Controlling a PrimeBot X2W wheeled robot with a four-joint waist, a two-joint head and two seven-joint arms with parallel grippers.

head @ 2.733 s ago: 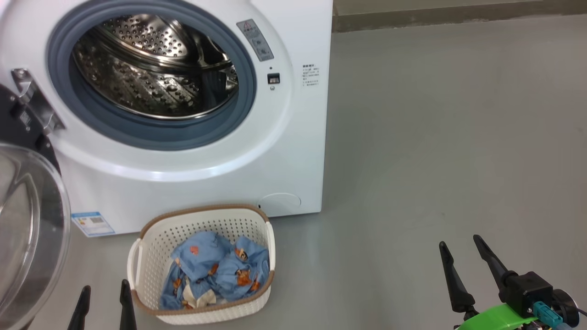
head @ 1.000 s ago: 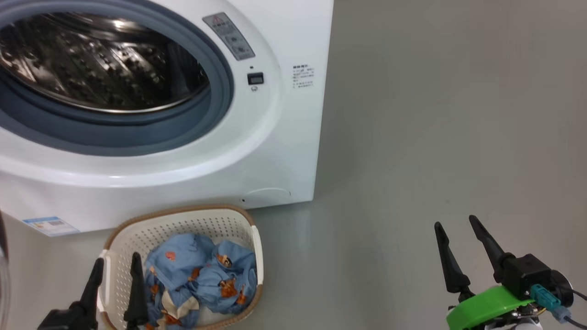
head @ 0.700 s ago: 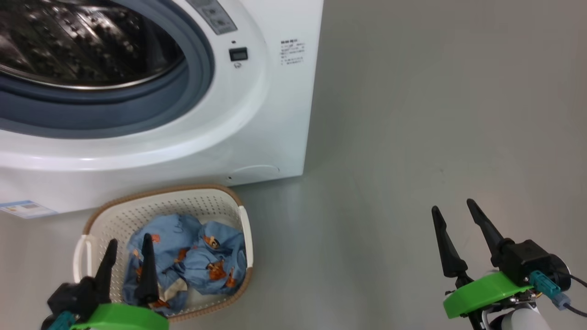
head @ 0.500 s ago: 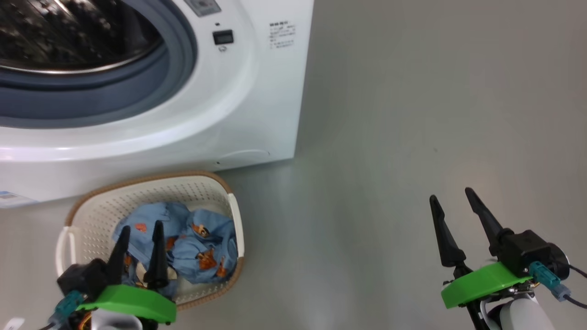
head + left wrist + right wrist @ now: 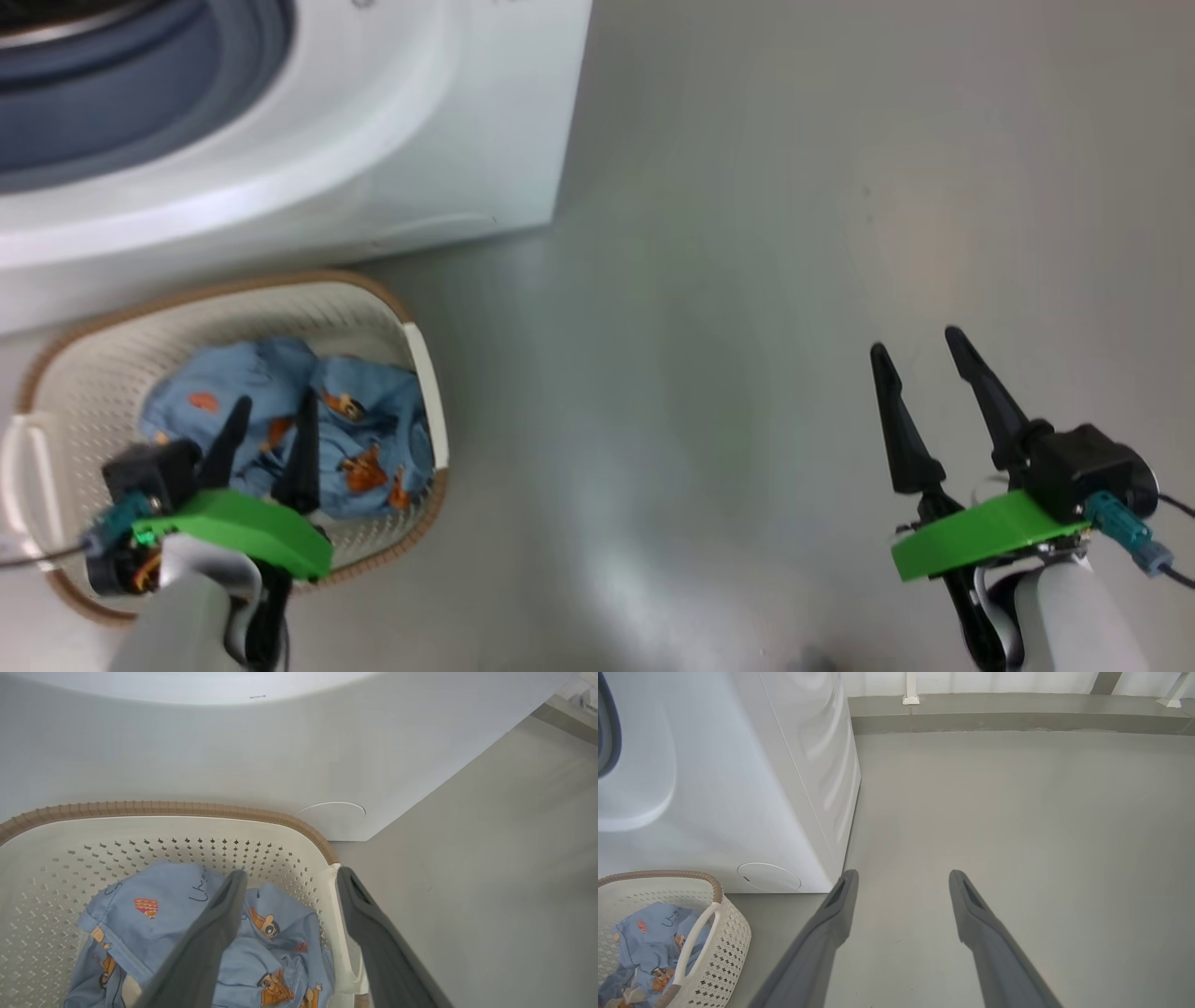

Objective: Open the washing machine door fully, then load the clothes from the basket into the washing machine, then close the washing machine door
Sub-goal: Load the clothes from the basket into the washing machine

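Lying crumpled in a heap, the clothes (image 5: 373, 415) fill the bottom of the basket (image 5: 89, 373): light blue fabric printed with small orange-brown bears. The basket is cream-white and perforated, with a brown woven-look rim, and it stands on the floor (image 5: 709, 280) just in front of the washing machine (image 5: 392, 121), near its lower front corner.

The left gripper (image 5: 276, 403) hangs over the basket with its two dark fingers spread wide and nothing between them. In the left wrist view the left gripper (image 5: 290, 872) has one finger over the clothes (image 5: 149, 891) and the other over the basket's (image 5: 140, 842) side handle; whether either finger touches the fabric cannot be told.

Above the basket rises the machine's white front, with part of the grey-blue seal (image 5: 140, 103) at the upper left of the head view. A round cover (image 5: 334, 814) sits low on the washing machine (image 5: 233, 751) just past the basket's rim.

The right gripper (image 5: 914, 341) is well apart from the basket, over bare grey floor, its fingers also spread wide and empty. From its wrist, the right gripper (image 5: 903, 872) points along the floor beside the washing machine (image 5: 738, 788), with the basket (image 5: 731, 947) and the clothes (image 5: 640, 938) at the lower left.
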